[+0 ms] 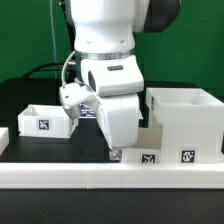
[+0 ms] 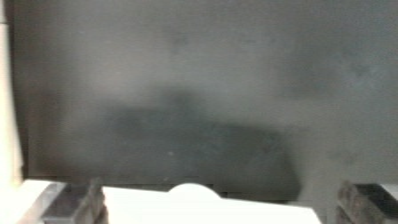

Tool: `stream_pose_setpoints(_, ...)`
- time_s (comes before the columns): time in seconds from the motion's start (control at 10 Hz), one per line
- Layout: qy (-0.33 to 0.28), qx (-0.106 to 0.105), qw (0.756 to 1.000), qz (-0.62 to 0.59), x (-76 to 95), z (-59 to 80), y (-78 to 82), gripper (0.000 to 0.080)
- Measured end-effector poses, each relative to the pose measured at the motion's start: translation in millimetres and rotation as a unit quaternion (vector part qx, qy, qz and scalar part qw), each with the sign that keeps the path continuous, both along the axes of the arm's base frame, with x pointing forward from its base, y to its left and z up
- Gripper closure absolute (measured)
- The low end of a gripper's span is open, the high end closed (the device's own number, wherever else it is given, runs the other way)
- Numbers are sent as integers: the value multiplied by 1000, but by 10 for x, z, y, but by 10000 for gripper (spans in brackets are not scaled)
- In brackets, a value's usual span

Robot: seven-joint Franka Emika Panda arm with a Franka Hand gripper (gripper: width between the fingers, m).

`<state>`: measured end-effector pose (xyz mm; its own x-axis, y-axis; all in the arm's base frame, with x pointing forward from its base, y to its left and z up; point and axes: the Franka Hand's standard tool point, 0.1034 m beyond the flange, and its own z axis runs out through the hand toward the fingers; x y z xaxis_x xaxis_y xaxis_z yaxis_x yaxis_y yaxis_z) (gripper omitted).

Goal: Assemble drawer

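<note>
On the black desk (image 1: 40,150), seen from the exterior view, the white arm (image 1: 105,40) reaches down at centre, with the gripper (image 1: 115,152) low, just above or at the surface; contact cannot be confirmed. At 9 o'clock from the gripper, well apart, stands one small open-top tray (image 1: 25,125), upright, with a black-and-white square tag (image 1: 43,125) on its near wall. At 3 o'clock, just beside the gripper, stands the large drawer housing (image 1: 190,130), upright, with its open side up and further tags along its lower edge. At 6 o'clock, a long white border rail (image 1: 110,180) runs across the near edge of the desk. A second tray is not identifiable; the arm hides the area behind it. In the wrist view the gripper is released, its two dark fingers (image 2: 63,205) spread wide over the blurred grey surface. A white piece (image 2: 196,205) with a rounded bump lies between them; whether it touches either finger cannot be told.
</note>
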<state>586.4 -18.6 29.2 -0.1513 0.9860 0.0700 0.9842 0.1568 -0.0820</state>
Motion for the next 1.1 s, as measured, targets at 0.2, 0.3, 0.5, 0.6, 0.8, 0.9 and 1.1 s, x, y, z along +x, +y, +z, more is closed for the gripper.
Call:
stream_pose_setpoints(0.2,1,-1,1000,-10,-3,-7,26,151)
stream_pose_setpoints(0.3,1,-1,1000,-11,-5,-9,20,151)
stream_pose_setpoints(0.5,2,-1,1000,-10,-9,-16,30,151)
stream_pose_setpoints(0.6,3,2,1000,-3,-12,-30,76,151)
stream_pose_setpoints(0.8,10,-4,1000,11,14,-10,200,151)
stream_pose_setpoints(0.9,18,-14,1000,15,19,5,194,151)
stream_pose_setpoints(1.1,32,-20,999,12,18,40,200,151)
